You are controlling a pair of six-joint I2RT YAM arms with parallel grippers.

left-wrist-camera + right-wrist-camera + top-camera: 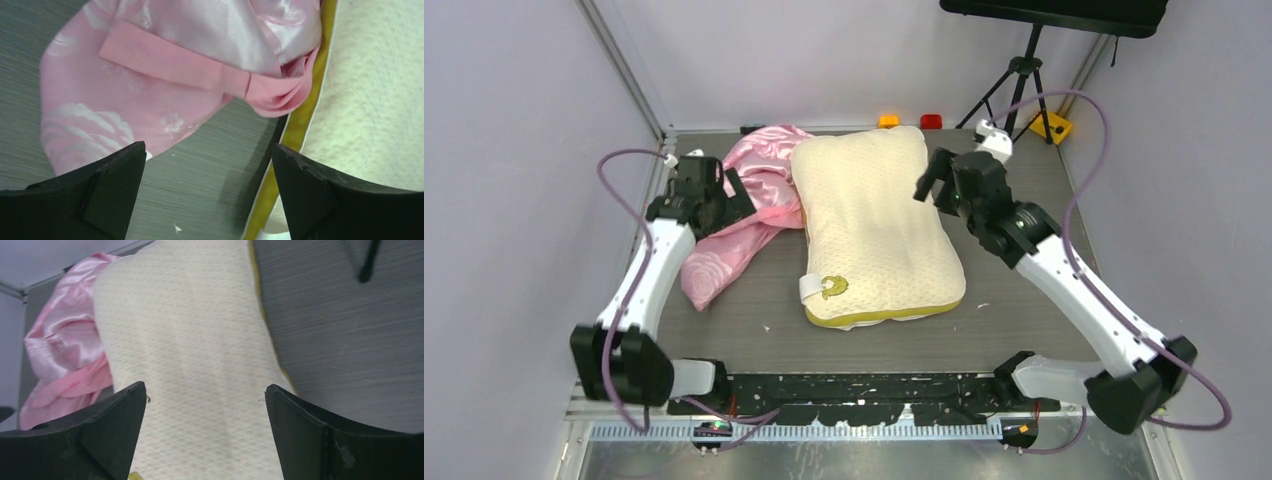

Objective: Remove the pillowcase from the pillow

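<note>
Grey worktop (1024,300) bears the pillow (874,220); pillowcase (744,215) bunches at its nine o'clock, touching; left pincer (207,165) and right pincer (205,400) gape wide — a low sweep might snag satin.

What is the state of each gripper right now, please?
Left gripper: open, holding nothing, near the pillowcase.
Right gripper: open, holding nothing, over the pillow.
</note>
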